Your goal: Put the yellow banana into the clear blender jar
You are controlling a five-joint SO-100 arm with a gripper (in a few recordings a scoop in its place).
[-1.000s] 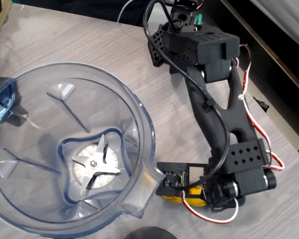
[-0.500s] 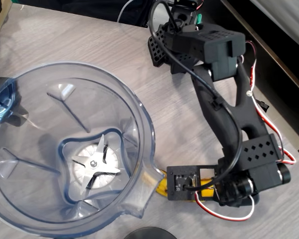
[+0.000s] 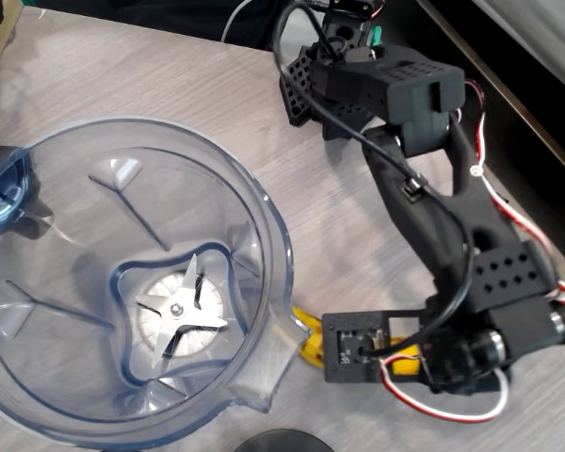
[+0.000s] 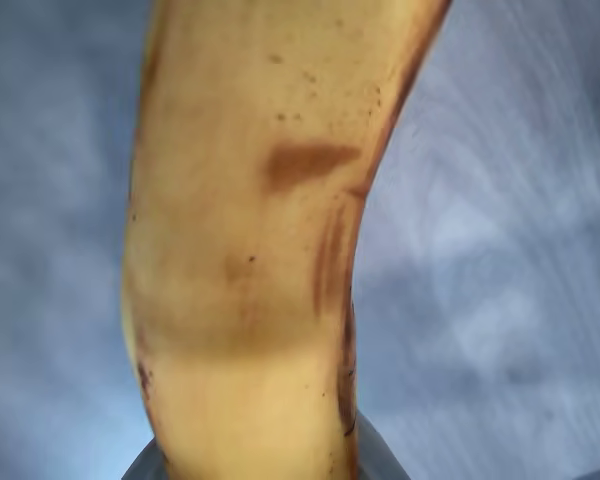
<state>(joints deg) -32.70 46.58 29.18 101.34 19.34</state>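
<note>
The yellow banana (image 3: pixel 307 342) is just right of the clear blender jar's (image 3: pixel 38 282) pour spout; its left end pokes out from under my arm. My gripper (image 3: pixel 377 354) is right at the banana's middle, with its fingers hidden beneath the wrist camera board, so whether they are open or shut is unclear. Close up in the wrist view, the speckled, bruised banana (image 4: pixel 250 250) runs top to bottom against a blurred grey surface. The jar stands upright at the left with a steel blade (image 3: pixel 181 309) at its base.
A dark blue-grey cap-like object (image 3: pixel 2 188) sits against the jar's left side. A dark round thing (image 3: pixel 282 442) peeks in at the bottom edge. The arm's base (image 3: pixel 339 56) is at the top. The table's edge (image 3: pixel 518 202) runs diagonally at the right.
My wrist and forearm have swung to the right and slightly up, uncovering more of the banana's left end. The jar has stayed put.
</note>
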